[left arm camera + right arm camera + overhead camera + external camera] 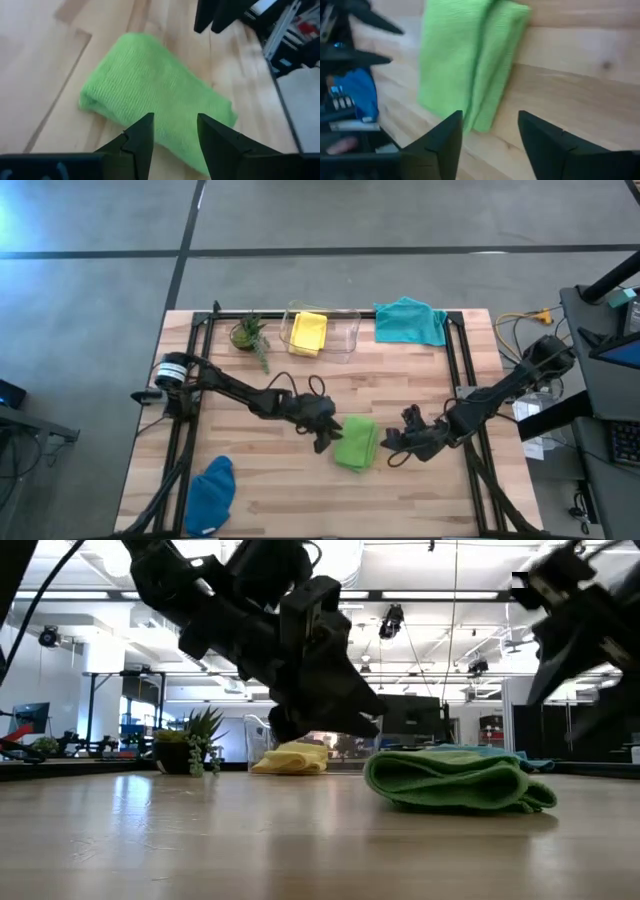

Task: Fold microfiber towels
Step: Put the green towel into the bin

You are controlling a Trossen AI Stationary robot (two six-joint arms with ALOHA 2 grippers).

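We see the lime green towel [357, 444] lying folded in a soft bundle near the middle of the wooden desk [300, 490]. The left claw [325, 439] sits just beside the towel on one side, and its two fingers are spread apart with nothing between them. The right claw [393, 448] sits just beside the towel on the other side, and its fingers are spread too, holding nothing. In the left wrist view we look past the open fingers [141, 137] down onto the green towel [155, 97].

The yellow towel [307, 333] lies inside the clear bin [345, 332] at the far edge of the desk. The teal towel [410, 320] lies near the bin, at the far right corner. The dark blue towel [211, 494] lies bunched at the near left corner. A small potted plant [247, 333] stands beside the bin.
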